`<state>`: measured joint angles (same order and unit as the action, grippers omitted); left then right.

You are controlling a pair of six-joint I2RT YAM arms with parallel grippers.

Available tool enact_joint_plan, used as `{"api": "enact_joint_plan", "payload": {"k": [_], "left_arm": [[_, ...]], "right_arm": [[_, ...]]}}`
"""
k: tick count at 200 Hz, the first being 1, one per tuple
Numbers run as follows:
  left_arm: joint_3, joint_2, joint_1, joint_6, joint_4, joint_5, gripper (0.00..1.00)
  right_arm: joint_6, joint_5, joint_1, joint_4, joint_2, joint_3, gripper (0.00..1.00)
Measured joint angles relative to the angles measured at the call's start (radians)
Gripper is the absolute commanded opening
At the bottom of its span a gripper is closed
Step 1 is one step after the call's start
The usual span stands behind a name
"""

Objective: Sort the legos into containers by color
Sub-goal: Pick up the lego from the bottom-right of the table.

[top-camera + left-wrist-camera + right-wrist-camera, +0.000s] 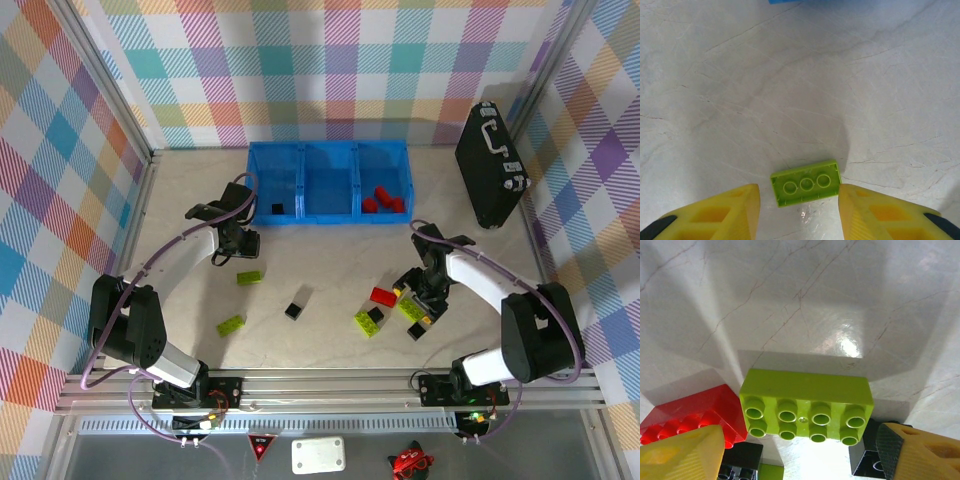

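The long blue bin [330,150] stands at the back; its left compartment holds a black cube [277,207], its right one red bricks [383,198]. My left gripper [236,246] [799,212] is part open well above the table. An upside-down lime brick [806,188] [250,277] lies below its yellow fingertips [735,212]. My right gripper [426,296] [800,455] is open, straddling a studded lime brick [807,407] [412,308]. A red brick [690,420] [382,296] and black cubes [742,460] crowd that brick.
Loose on the table are another lime brick [231,325], a black cube [293,310], a lime brick with a black piece beside it [369,320] and a black cube [417,331]. A black hard case [490,165] stands at the back right.
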<state>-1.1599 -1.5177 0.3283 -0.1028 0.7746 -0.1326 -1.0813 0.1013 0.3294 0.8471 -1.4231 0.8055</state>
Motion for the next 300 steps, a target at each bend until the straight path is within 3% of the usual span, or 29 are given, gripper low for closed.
{"api": "enact_joint_plan", "payload": {"k": [104, 227, 300], "left_arm": [[0.000, -0.014, 0.000, 0.000, 0.000, 0.011, 0.44], [0.000, -0.024, 0.000, 0.000, 0.000, 0.011, 0.43], [0.000, -0.038, 0.000, 0.011, 0.001, 0.011, 0.43]], "right_arm": [[-0.004, 0.024, -0.001, -0.060, -0.062, -0.031, 0.75], [-0.004, 0.039, -0.002, -0.072, -0.074, -0.031, 0.59], [0.279, 0.026, -0.002, -0.130, 0.013, -0.076, 0.58]]}}
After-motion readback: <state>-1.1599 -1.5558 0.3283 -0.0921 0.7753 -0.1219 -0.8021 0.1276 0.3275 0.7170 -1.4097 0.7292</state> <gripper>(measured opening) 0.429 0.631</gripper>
